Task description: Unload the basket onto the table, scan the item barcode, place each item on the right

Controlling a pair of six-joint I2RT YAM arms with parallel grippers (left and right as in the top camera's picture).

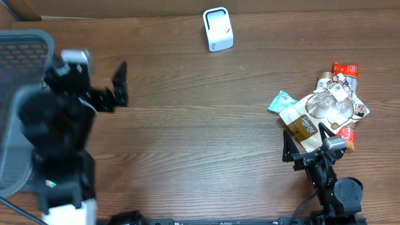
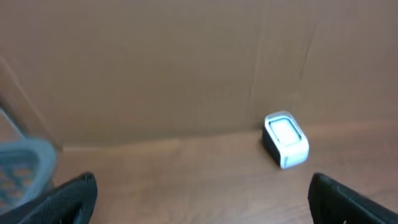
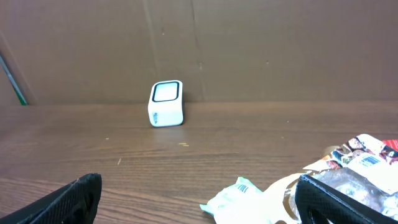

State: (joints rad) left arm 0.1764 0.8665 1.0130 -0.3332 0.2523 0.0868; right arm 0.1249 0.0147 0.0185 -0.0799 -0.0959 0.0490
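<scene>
Wooden table (image 1: 200,144) fills the view, a grey mesh basket (image 1: 19,56) at its left edge, contents hidden from me. The left gripper (image 1: 119,87) and right gripper (image 1: 306,149) both gape wide, holding nothing. Snack packets (image 1: 325,109) lie heaped just beyond the right one; a small white scanner (image 1: 217,29) stands at the far edge.
</scene>
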